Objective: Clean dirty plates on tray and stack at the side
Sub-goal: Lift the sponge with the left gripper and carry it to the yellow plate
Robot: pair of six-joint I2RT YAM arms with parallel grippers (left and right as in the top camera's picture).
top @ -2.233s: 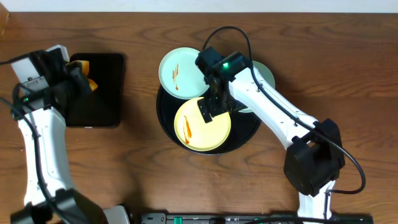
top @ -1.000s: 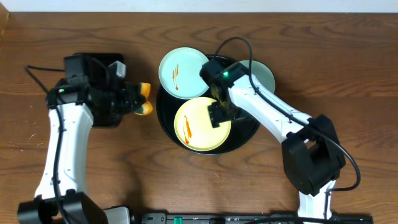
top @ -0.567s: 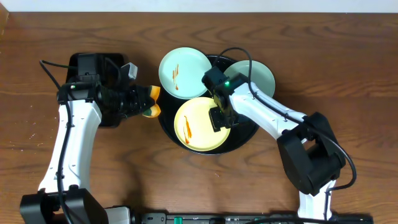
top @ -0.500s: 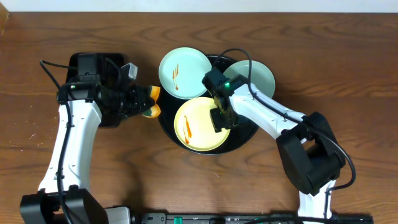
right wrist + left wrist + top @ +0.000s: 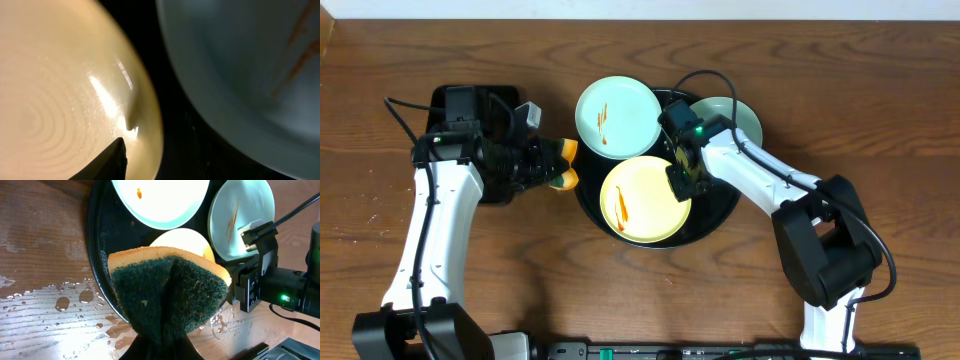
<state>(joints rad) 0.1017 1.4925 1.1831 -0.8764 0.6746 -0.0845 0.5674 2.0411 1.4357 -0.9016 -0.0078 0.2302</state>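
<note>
On the round black tray (image 5: 715,205) lies a pale yellow plate (image 5: 643,198) with an orange streak on its left side. A mint plate (image 5: 617,117) with streaks overlaps the tray's upper left rim. A second mint plate (image 5: 735,122) sits upper right, partly under my right arm. My right gripper (image 5: 685,181) is at the yellow plate's right rim. In the right wrist view one finger (image 5: 107,161) lies over the yellow plate (image 5: 55,100) and the other is hidden. Left of the tray, my left gripper (image 5: 542,165) is shut on a yellow-and-green sponge (image 5: 561,164) (image 5: 170,295).
A rectangular black tray (image 5: 470,135) sits at the far left under my left arm. Water drops and smears wet the wood (image 5: 60,302) beside the round tray's rim (image 5: 96,275). The right arm's cable (image 5: 705,78) loops over the back plates.
My right gripper came down to the yellow plate's rim, its jaws narrowing. The left arm carried the sponge from the rectangular tray towards the round tray, then stopped.
</note>
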